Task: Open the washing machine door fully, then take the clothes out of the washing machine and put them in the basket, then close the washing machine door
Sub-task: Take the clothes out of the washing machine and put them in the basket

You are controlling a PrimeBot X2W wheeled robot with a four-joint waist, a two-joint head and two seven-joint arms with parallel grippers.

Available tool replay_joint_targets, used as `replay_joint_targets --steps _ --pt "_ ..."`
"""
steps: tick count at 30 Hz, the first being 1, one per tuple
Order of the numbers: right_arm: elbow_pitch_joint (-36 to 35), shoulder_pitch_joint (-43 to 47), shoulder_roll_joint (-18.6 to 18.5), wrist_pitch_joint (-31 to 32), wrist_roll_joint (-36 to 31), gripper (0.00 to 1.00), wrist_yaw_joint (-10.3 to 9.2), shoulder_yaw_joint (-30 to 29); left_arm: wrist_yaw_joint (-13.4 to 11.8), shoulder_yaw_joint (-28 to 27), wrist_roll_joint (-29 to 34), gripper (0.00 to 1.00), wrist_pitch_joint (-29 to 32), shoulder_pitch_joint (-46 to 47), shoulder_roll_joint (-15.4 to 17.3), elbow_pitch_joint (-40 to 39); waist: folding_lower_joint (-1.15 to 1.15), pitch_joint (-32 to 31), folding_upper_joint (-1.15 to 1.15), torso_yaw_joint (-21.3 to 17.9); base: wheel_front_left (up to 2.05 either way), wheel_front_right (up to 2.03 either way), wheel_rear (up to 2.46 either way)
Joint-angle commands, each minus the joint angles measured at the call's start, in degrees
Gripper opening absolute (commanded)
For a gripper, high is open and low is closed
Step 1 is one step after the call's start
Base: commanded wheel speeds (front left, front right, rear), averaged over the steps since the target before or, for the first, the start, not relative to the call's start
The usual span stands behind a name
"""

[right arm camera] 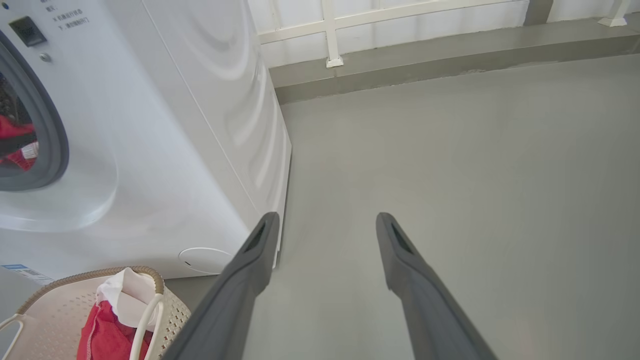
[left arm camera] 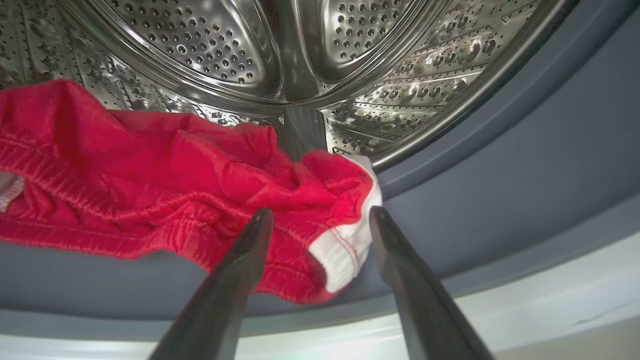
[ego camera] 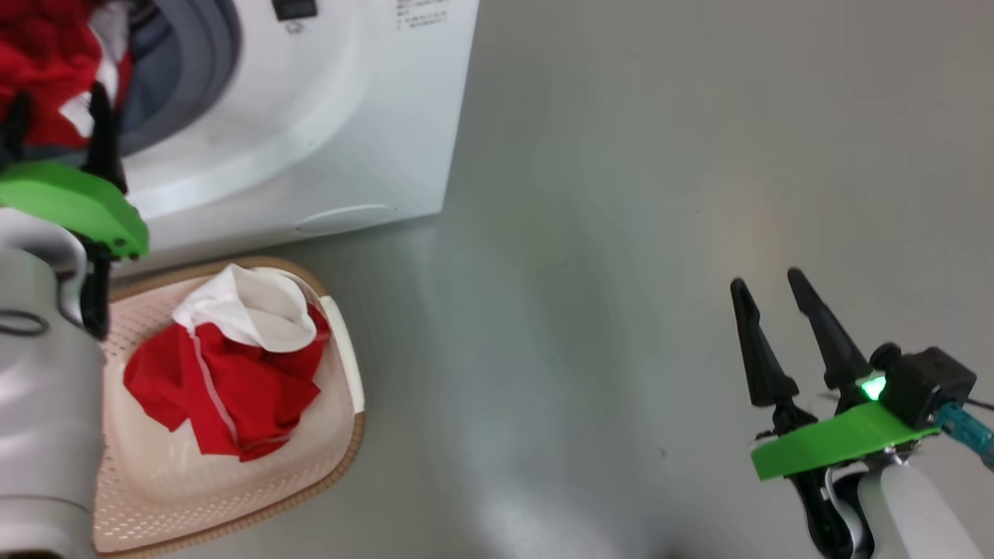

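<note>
My left gripper (left arm camera: pixel 320 212) is up at the mouth of the washing machine (ego camera: pixel 326 116). The forearm rises along the left edge of the head view, and the fingers point into the drum (left arm camera: pixel 225 50). The fingers are spread wide, with a red garment (left arm camera: pixel 150 185) lying between them. Its white-trimmed edge sits in the gap: the left finger is over red fabric, the right finger just beside the white trim. They are not pinched on it. The garment drapes out of the drum and over the grey gasket (left arm camera: pixel 525 175), hanging across the lower lip of the opening. Right of the fingers the gasket is bare, so there's room on that side.

My right gripper (ego camera: pixel 765 278) hangs low and well apart to the right, out over the grey floor (ego camera: pixel 660 233). Its fingers are apart above bare floor and point past the machine's right front corner. Open floor on that side runs to a low kerb and a white railing (right arm camera: pixel 330 30).

The basket (ego camera: pixel 359 435) sits on the floor just in front of the machine, below my left arm, with its far rim close to the machine's base. In it lie red clothes (ego camera: pixel 225 388) with a white cloth (ego camera: pixel 248 310) on top, heaped toward the machine side. The near part of the basket is bare mesh.
</note>
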State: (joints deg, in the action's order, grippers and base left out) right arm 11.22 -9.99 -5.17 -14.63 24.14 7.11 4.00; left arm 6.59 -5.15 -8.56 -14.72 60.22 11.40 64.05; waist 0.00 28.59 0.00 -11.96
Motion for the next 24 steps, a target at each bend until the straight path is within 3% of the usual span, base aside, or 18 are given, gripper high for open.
replay_joint_targets --steps 1,12,13,14,15,16,24 --pt "-1.56 -0.85 -0.38 -0.37 0.22 1.0 0.37 1.04 -0.25 -0.67 -0.01 1.0 -0.21 1.55 2.99 0.48 0.0 2.05 0.0 -1.1 0.0 0.0 0.0" --pt "-1.79 -2.03 0.11 -0.37 0.21 1.0 0.37 1.13 -1.75 1.73 1.44 1.0 -0.19 5.53 4.9 7.26 0.0 3.52 0.0 -1.75 0.0 0.0 0.0" --pt "-1.79 -2.08 0.14 -0.37 0.19 1.0 0.37 1.07 -1.8 1.95 1.54 0.58 -0.2 5.63 4.93 7.39 0.0 3.54 0.0 -1.72 0.0 0.0 0.0" --pt "-1.77 -2.14 0.16 -0.37 0.17 1.0 0.37 1.04 -1.81 2.08 1.54 0.44 -0.21 5.71 4.97 7.5 0.0 3.53 0.0 -1.69 0.0 0.0 0.0" --pt "-1.74 -2.19 0.17 -0.37 0.16 1.0 0.37 1.03 -1.93 2.22 1.58 0.19 -0.23 5.76 5.01 7.6 0.0 3.48 0.0 -1.66 0.0 0.0 0.0" --pt "-1.7 -2.24 0.17 -0.37 0.14 1.0 0.37 1.04 -2.04 2.42 1.67 0.0 -0.24 5.75 5.01 7.67 0.0 3.4 0.0 -1.62 0.0 0.0 0.0" --pt "-1.61 -2.08 0.0 -0.37 -0.11 1.0 0.37 1.01 -2.18 2.4 0.91 0.0 -0.27 4.33 4.5 4.01 0.0 2.28 0.0 -0.97 0.0 0.0 0.0"
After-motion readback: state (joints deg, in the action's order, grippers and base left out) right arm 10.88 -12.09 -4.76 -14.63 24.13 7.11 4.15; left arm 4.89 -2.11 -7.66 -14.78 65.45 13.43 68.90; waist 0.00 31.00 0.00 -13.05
